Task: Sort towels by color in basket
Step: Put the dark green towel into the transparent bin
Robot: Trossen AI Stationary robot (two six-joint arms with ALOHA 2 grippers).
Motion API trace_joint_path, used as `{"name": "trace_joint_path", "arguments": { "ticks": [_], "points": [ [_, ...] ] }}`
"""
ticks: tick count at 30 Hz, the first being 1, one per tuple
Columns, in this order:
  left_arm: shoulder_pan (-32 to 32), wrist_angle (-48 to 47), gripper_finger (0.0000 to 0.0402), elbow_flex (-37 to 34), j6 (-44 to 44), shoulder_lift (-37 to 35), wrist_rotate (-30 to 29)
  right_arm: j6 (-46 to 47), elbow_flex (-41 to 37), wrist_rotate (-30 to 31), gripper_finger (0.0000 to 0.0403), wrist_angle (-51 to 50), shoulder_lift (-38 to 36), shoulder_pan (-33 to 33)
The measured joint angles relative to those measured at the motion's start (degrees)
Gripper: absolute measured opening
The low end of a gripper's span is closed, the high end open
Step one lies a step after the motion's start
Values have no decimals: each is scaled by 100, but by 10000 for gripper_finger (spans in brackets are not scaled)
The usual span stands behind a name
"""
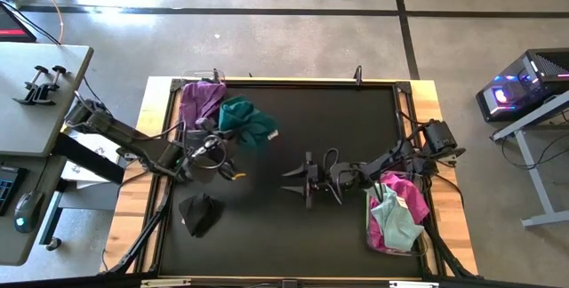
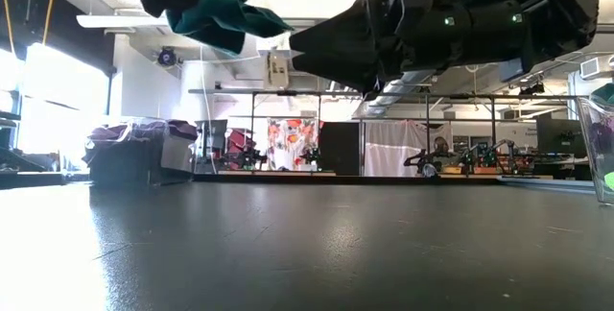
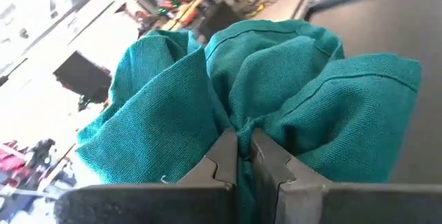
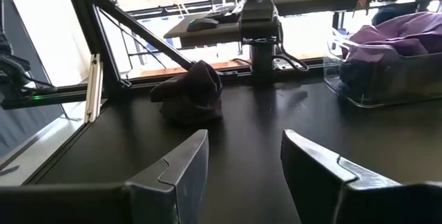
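My left gripper (image 3: 243, 148) is shut on a teal towel (image 3: 248, 79), held up above the table's far left part (image 1: 247, 121). A black towel (image 1: 198, 212) lies crumpled on the mat near the left front. A purple towel (image 1: 200, 100) lies in a clear bin (image 4: 387, 79) at the far left. My right gripper (image 1: 293, 181) stands open at mid-table with nothing between its fingers (image 4: 186, 165). It points toward the black towel (image 4: 190, 92). Pink, magenta and mint towels fill a clear basket (image 1: 396, 212) at the right. My left gripper pinches a gathered bunch of the teal towel (image 3: 242, 124) between its two fingers, with several folds drawn in together. The fingers come at it about level, from the table's left. The towel is lifted clear of the mat (image 2: 221, 13) and billows out beyond the fingertips.
The black mat (image 1: 293, 235) has a wooden rim. The right arm (image 1: 418, 146) reaches in over the basket's far side. A desk with a mouse (image 1: 22, 208) stands off the table's left. A computer case (image 1: 524, 88) sits on the floor at the right.
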Motion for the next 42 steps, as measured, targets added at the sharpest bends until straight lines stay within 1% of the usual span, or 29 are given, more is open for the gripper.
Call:
{"name": "trace_joint_path", "arguments": {
  "ticks": [3,7,8,9,10,14,16,18,20,22,24,25,27,31,34,37,42],
  "points": [
    [7,-132,5,0,-282,-63,-284,-6,0,0,175,-34,0,1],
    [158,-298,5,0,-1040,-253,-1257,-1,0,0,175,-95,-2,-42],
    [249,-361,5,0,-1266,-342,-1356,7,0,0,175,-113,-2,-42],
    [378,-427,5,0,-1444,-442,-1318,9,0,2,175,-128,-2,-46],
    [538,-509,5,3,-1567,-567,-1111,12,0,2,175,-129,-2,-44],
    [1532,-944,5,5,-1983,-1127,470,140,0,0,175,-112,-2,-37],
    [2142,-1522,5,7,-2333,-1320,866,113,0,0,175,-125,-2,-37],
    [2765,-2234,5,7,-2794,-1412,942,101,0,0,175,-127,-2,-47],
    [3430,-2809,5,7,-3298,-1420,1093,102,0,-2,175,-125,-2,-86],
    [4073,-3154,5,7,-3601,-1362,1664,123,0,0,175,-127,-2,-123],
    [4650,-3229,5,-10,-3643,-1213,2408,143,0,0,175,-125,-2,-155],
    [4899,-3225,5,-27,-3573,-1113,2689,145,0,5,175,-123,-2,-160],
    [5339,-3195,5,-32,-3375,-849,2942,143,0,1,175,-121,-2,-155],
    [5999,-3156,7,-32,-3167,-234,3011,143,0,0,175,-128,-2,-153],
    [6300,-3018,20,-32,-3074,247,3145,142,0,0,175,-175,-2,-155],
    [6451,-2746,46,-32,-2776,708,3395,144,0,0,175,-217,-2,-155],
    [6669,-2316,111,-32,-2415,1205,4070,143,0,0,175,-219,-2,-151]
  ]
}}
